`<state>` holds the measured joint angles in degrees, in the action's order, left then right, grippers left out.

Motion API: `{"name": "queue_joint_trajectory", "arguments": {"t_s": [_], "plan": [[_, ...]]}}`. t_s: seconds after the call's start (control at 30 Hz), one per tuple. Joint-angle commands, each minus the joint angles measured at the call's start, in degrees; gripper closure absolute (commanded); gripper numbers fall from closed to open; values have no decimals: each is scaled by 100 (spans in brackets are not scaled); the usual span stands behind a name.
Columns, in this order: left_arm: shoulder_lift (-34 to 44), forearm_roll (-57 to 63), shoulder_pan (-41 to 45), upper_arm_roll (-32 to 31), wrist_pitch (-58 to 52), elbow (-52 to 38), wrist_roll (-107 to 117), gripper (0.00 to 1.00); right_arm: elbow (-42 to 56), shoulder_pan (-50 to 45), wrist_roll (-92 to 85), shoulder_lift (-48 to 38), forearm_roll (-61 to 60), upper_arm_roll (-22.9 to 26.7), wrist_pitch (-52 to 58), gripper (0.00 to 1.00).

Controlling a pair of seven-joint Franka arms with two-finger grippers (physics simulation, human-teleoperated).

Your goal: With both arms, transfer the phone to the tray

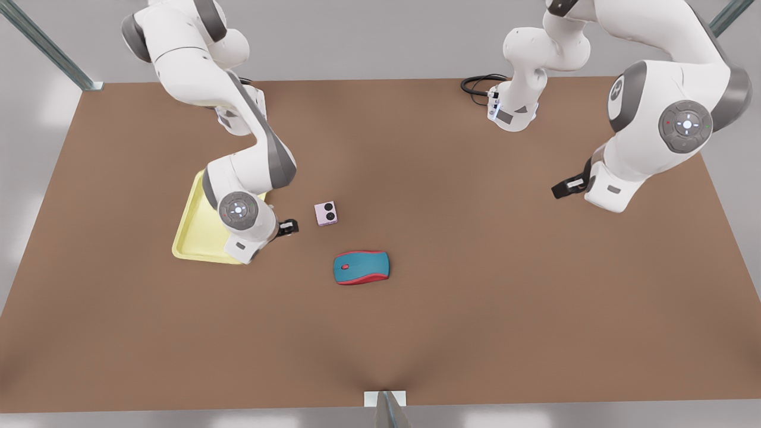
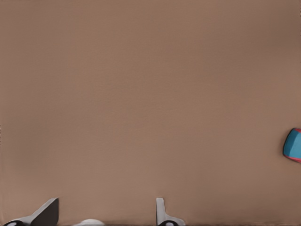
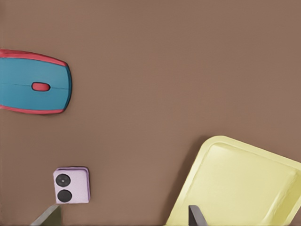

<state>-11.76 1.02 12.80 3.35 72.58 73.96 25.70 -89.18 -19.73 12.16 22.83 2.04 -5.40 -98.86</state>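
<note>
The phone [image 1: 326, 213], a small pale pink slab with two black circles, lies flat on the brown table. It also appears in the right wrist view [image 3: 71, 185], close to one fingertip [image 3: 47, 217] but untouched. The pale yellow tray [image 1: 193, 238] [image 3: 244, 188] sits to the phone's left in the front view, partly hidden under the right arm. My right gripper [image 1: 288, 227] [image 3: 121, 219] hovers open between the tray and the phone, holding nothing. Far off at the front view's right, my left gripper [image 1: 568, 187] [image 2: 103, 217] waits open over bare table.
A teal-and-red computer mouse [image 1: 361, 267] [image 3: 33, 88] [image 2: 293, 145] lies in front of the phone. A black cable [image 1: 478, 86] loops at the back by an arm base. Brown table [image 1: 475, 309] stretches wide between the two arms.
</note>
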Motion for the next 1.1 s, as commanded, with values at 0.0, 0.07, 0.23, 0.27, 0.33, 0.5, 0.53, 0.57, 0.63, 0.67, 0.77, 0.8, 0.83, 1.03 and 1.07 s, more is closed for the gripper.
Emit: {"name": "queue_joint_trajectory", "arguments": {"t_s": [0.0, 0.07, 0.23, 0.27, 0.33, 0.5, 0.53, 0.57, 0.63, 0.67, 0.77, 0.8, 0.83, 1.03, 1.07], "plan": [[-2, -31, -14, -1, -464, -13, -2719, 0, -284, -102, 2458, -130, -28, -128, -283, 0], [-2, -31, -14, -1, -464, -13, -2754, 0, -1286, -93, 2476, -622, -503, -137, -889, 0], [-2, -40, -14, -1, -464, -13, -2745, 0, -2657, -110, 2959, -842, -661, -690, -2629, 0], [-2, -40, -14, -10, -464, -13, -2745, 0, -2693, -110, 2924, -737, -661, -805, -2867, 0], [-2, -40, -14, -10, -464, -4, -2745, 0, -2412, -110, 2880, -455, -634, -1217, -3105, 0], [-2, -58, -14, -19, -456, -4, -2745, 0, -2095, -392, 2863, 283, -265, -1367, -3157, 0], [-36, -110, -14, -1, -420, 5, -2728, 0, -2121, -383, 2740, 318, -195, -1367, -3175, 0], [-81, -242, -23, 7, -403, 5, -2710, 0, -2156, -313, 2494, 310, -98, -1367, -3175, 0], [-54, -567, -84, 25, -403, -39, -2745, 0, -2498, -75, 1932, 310, -98, -1323, -3789, 0], [-63, -567, -84, 25, -403, -31, -2754, 0, -2710, -66, 1773, 327, -98, -1314, -4185, 0], [-2, -603, -67, -54, -482, -48, -2658, 0, -2798, 57, 656, 494, -98, -1314, -4282, 0], [16, -576, -67, -45, -622, -39, -2666, 0, -2965, 48, 630, 494, -98, -1314, -4537, 0], [16, -550, -67, -19, -877, -39, -2693, 0, -2974, 48, 525, 512, -90, -1314, -4537, 0], [16, -488, -76, -1, -1018, -13, -2675, 0, -3308, 145, 252, 468, 139, -1314, -4695, 0], [7, -488, -67, -1, -1009, -22, -2675, 0, -3308, 118, 243, 494, 148, -1306, -4695, 0]]}}
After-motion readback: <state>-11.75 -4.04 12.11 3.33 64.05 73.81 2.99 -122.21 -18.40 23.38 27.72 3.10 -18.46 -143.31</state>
